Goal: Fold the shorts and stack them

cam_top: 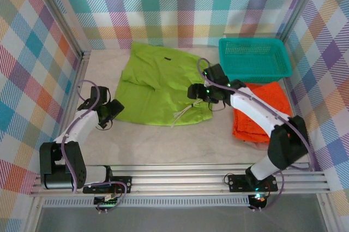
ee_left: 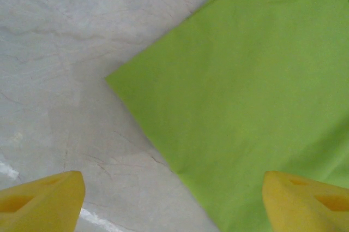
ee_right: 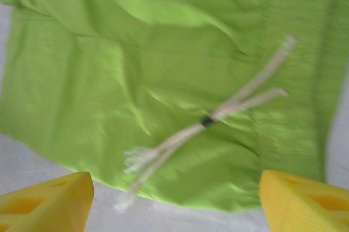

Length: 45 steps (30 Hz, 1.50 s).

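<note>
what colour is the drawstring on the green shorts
White; the drawstring shows best in the right wrist view, lying on the shorts.

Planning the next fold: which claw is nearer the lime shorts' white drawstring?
Right. Right claw hovers beside the white cord drawstring; left claw sits at the lime green fabric shorts' opposite edge.

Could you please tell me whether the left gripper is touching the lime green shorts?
No. The left wrist view shows the left gripper open, one finger over the lime green shorts, but not touching them.
</note>
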Each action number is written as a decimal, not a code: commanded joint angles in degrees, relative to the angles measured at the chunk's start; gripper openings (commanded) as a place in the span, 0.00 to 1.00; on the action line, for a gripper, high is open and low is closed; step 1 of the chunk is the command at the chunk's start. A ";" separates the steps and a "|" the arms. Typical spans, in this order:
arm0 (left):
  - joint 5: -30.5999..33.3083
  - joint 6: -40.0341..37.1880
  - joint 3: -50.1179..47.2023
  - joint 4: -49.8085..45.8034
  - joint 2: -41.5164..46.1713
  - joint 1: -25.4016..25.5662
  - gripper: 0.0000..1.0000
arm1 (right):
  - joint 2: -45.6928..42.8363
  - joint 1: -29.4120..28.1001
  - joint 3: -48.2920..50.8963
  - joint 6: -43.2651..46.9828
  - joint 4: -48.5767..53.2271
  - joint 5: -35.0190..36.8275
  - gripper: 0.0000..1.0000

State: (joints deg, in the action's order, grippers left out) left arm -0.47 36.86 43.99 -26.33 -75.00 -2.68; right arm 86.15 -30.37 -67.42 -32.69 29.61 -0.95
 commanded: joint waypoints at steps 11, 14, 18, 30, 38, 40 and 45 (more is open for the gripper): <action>-4.28 -0.50 -1.63 12.32 -9.38 -3.99 0.71 | -5.43 2.43 13.02 -10.95 -3.28 2.20 0.74; -4.64 -0.91 -0.63 13.58 -11.84 -4.26 0.65 | -5.42 3.58 14.44 -11.90 -3.90 1.83 0.71; -4.95 -0.90 0.78 14.20 -14.47 -4.35 0.56 | -5.73 5.09 16.35 -12.81 -5.06 1.83 0.69; -5.44 -1.15 3.34 13.52 -16.01 -4.44 0.12 | -5.09 8.70 18.47 -14.39 -8.67 0.79 0.62; -5.62 -1.89 4.32 10.93 -11.52 -4.44 0.00 | 1.18 9.10 17.19 -15.71 -11.26 -2.63 0.59; -5.42 -2.05 4.22 10.88 -10.29 -4.44 0.00 | 2.59 9.11 17.09 -16.47 -11.44 -3.62 0.59; -5.67 -2.00 3.57 9.01 -8.30 -4.44 0.00 | 5.04 9.12 17.85 -18.49 -14.23 -7.52 0.57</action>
State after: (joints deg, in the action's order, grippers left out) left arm -5.54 35.92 47.09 -16.10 -85.06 -7.27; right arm 90.37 -21.45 -49.45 -49.06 18.15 -5.02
